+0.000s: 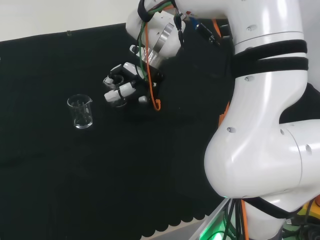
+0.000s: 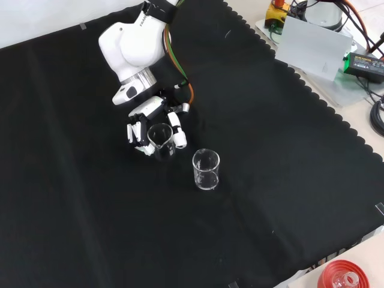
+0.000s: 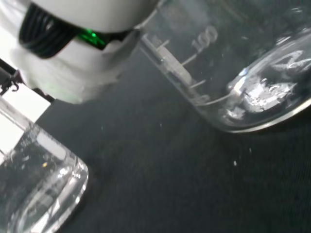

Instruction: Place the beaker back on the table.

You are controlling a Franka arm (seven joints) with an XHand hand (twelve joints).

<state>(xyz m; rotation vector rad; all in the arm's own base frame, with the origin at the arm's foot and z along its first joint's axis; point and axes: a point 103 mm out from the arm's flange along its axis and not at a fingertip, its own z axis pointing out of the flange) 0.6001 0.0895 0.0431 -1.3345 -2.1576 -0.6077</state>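
A clear glass beaker [image 2: 161, 140] sits between the curled fingers of my black and white hand [image 2: 146, 112], which reaches down over the cloth from the front view's top. In the head view the hand [image 1: 126, 85] hangs left of the arm's links, and the held beaker [image 1: 118, 102] shows faintly under its fingers. The wrist view has this beaker [image 3: 228, 68] close up, slightly tilted, its base near the cloth; I cannot tell whether it touches. A second clear beaker [image 2: 206, 170] [image 1: 81, 111] [image 3: 36, 189] stands upright on the cloth just beside the hand.
The arm's white links [image 1: 260, 125] rise at the head view's right. Off the cloth's scalloped edge in the front view lie a grey box [image 2: 315, 45] with cables and a red ribbed ring stand [image 2: 343, 279] at the bottom right corner.
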